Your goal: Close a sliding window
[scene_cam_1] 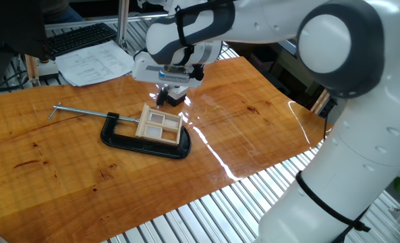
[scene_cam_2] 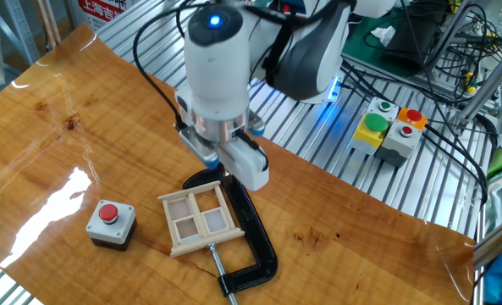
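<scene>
The sliding window [scene_cam_1: 160, 125], a small light wooden frame with pale panes, lies flat on the wooden table, held in the black C-clamp [scene_cam_1: 146, 144]. It also shows in the other fixed view [scene_cam_2: 199, 220], with the clamp [scene_cam_2: 256, 241] around its right side. My gripper [scene_cam_1: 162, 98] hangs above the window, pointing down. In the other fixed view the gripper [scene_cam_2: 226, 173] is right at the window's top corner, over the clamp's curve. Its fingers look pressed together and hold nothing.
A small black box with a red button [scene_cam_2: 110, 224] sits left of the window, and is partly hidden behind the gripper in the one fixed view [scene_cam_1: 177, 96]. The clamp's long screw [scene_cam_1: 85, 113] reaches left. Papers [scene_cam_1: 95, 62] and a keyboard [scene_cam_1: 78, 38] lie beyond the table.
</scene>
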